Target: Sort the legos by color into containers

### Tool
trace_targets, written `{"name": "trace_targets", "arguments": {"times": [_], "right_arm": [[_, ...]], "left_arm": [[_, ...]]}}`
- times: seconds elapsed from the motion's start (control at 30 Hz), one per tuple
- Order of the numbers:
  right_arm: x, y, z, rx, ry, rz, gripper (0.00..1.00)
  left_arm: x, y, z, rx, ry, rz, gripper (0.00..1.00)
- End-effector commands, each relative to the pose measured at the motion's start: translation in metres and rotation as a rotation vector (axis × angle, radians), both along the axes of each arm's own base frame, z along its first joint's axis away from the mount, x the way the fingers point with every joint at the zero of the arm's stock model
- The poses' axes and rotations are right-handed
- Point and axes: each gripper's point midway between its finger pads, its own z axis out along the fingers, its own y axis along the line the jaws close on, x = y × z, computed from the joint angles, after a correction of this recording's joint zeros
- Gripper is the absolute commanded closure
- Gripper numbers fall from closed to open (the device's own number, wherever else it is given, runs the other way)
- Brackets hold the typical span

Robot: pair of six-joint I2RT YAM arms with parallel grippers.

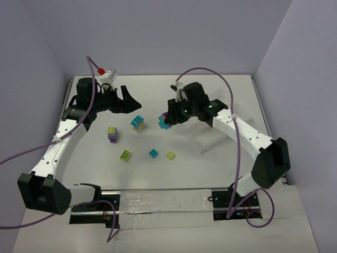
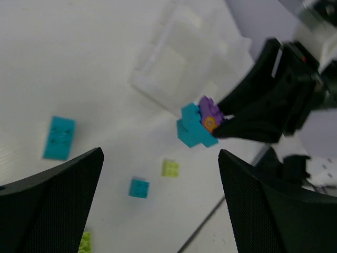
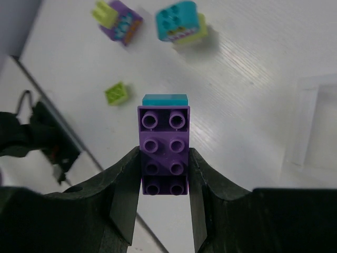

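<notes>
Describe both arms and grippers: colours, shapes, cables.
Left arm and right arm: white links, black joints, one looping purple cable each. Left gripper and right gripper: black, two wedge-shaped fingers. Red-and-white plug at the left wrist; green lights on the right.

top: overhead, looking down from near side | wrists: close, angled at table [image 1: 152, 95] | all share purple-cyan brick [image 3: 163, 142]
</notes>
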Motion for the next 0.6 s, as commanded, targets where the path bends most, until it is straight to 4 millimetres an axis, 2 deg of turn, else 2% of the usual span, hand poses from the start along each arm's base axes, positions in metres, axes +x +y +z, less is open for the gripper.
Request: {"name": "trace_targets", "arguments": {"times": [0.0, 0.1, 0.27, 0.57], "right_arm": [[-0.028, 0.012, 0.052, 0.252, 0.021, 0.184, 1.00], [-0.043, 0.013, 0.067, 0.356, 0.053, 0.271, 1.00], [-0.055, 0.018, 0.075, 0.419, 0.087, 0.341, 1.00], [-0.059, 0.024, 0.091, 0.486, 0.088, 0.393, 1.00]], "left_arm": [[-0.041, -0.038, 0.041, -0.175, -0.072, -0.392, 0.03], [-0.058, -0.045, 0.044, -0.249, -0.040, -0.526, 0.03], [-0.061, -0.051, 0.046, -0.275, -0.052, -0.560, 0.03], [-0.068, -0.063, 0.023, -0.260, 0.019, -0.626, 0.06]]}}
